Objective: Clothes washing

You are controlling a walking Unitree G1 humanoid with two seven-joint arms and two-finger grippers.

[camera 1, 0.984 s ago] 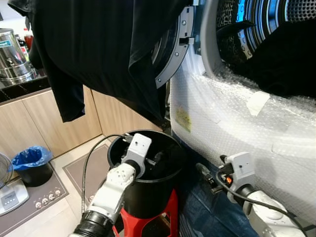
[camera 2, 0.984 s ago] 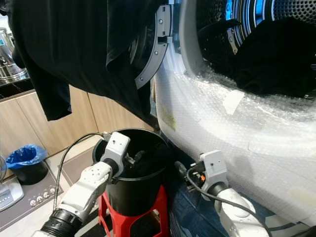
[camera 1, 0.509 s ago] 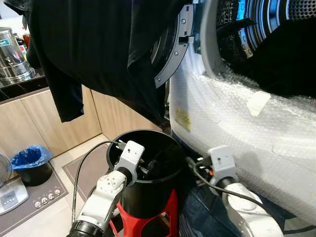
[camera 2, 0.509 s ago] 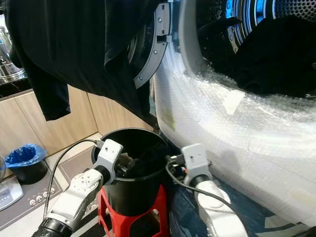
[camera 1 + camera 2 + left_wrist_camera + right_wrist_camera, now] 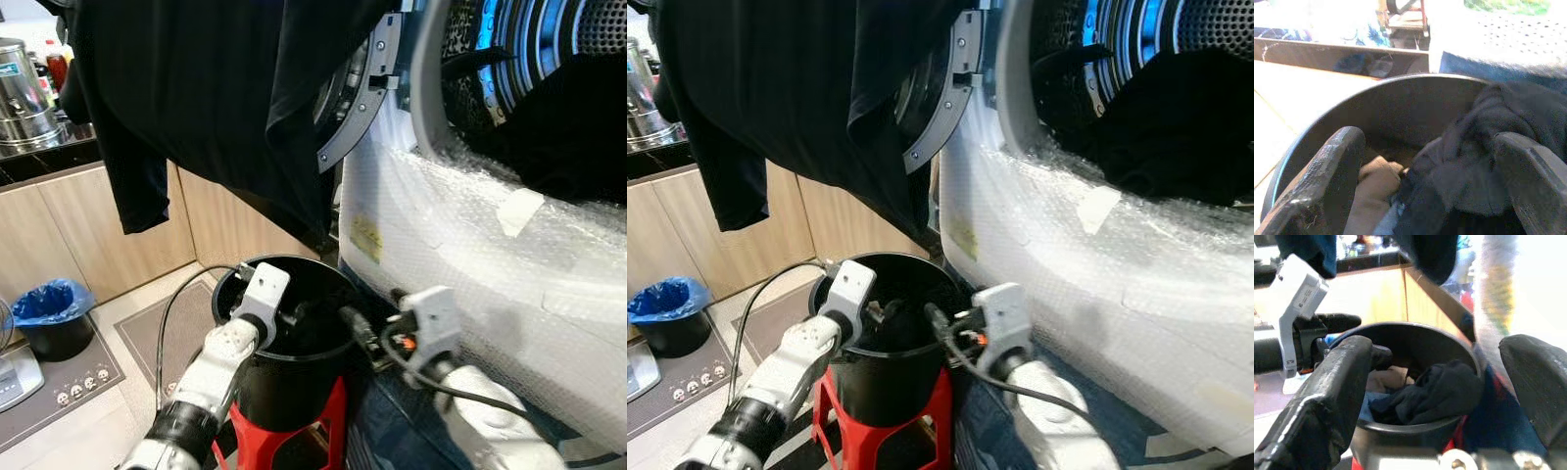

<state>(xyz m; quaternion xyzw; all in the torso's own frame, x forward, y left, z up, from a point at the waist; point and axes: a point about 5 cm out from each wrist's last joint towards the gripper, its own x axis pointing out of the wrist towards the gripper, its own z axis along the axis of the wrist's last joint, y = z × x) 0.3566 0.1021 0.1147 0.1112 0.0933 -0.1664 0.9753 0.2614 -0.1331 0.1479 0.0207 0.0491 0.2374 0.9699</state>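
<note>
Both grippers, jaws open, converge on the black bucket (image 5: 294, 367): left gripper (image 5: 1420, 196) at 9 o'clock, right gripper (image 5: 1444, 396) at 3, poised to lift dark laundry (image 5: 1430, 394) toward the washer drum (image 5: 549, 88).

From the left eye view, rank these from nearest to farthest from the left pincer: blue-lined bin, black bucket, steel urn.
1. black bucket: the left pincer is at its rim, atop the red stool.
2. blue-lined bin: on the floor, to the robot's left.
3. steel urn: on the counter, far left.
</note>
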